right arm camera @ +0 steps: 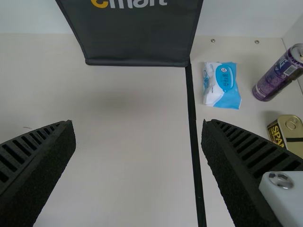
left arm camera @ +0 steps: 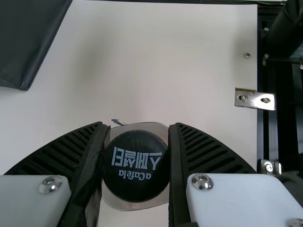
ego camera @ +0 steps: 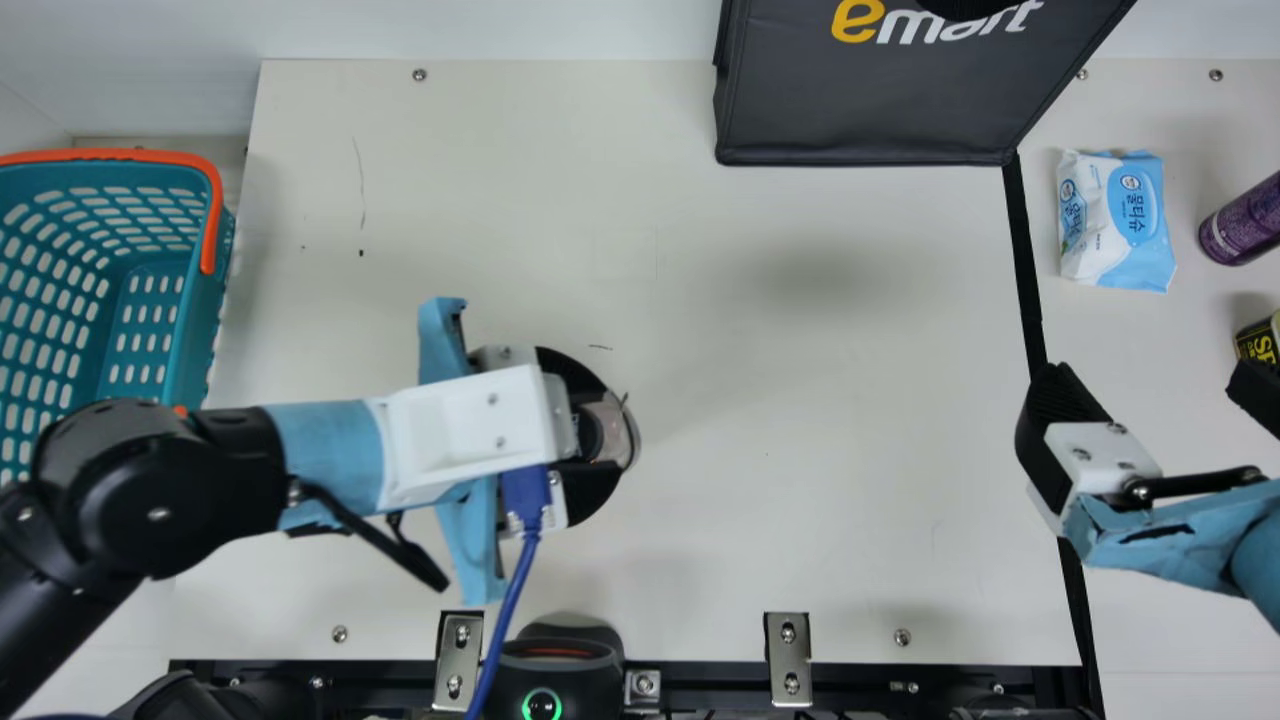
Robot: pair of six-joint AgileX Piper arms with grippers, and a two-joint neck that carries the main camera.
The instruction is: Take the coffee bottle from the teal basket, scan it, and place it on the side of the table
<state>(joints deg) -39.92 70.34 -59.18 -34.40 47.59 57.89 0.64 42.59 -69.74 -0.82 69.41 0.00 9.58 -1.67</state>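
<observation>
While bottle (left arm camera: 136,165) is gripped, black bag (ego camera: 870,115), wipes (ego camera: 1110,225) beside purple can (ego camera: 1245,222)

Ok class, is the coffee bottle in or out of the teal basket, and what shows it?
Out: the left gripper holds the coffee bottle over the table, away from the teal basket.

Beside the left edge of the tabletop (ego camera: 750,560) there is the basket (ego camera: 198,330). The bag (ego camera: 860,115) is at the far edge, toward the right corner. On the right side lies the wipes packet (ego camera: 1115,220); to its right is the can (ego camera: 1240,225), and before the can, the tin (ego camera: 1258,342). The scanner (ego camera: 562,672) is at the near edge, left of middle.
</observation>
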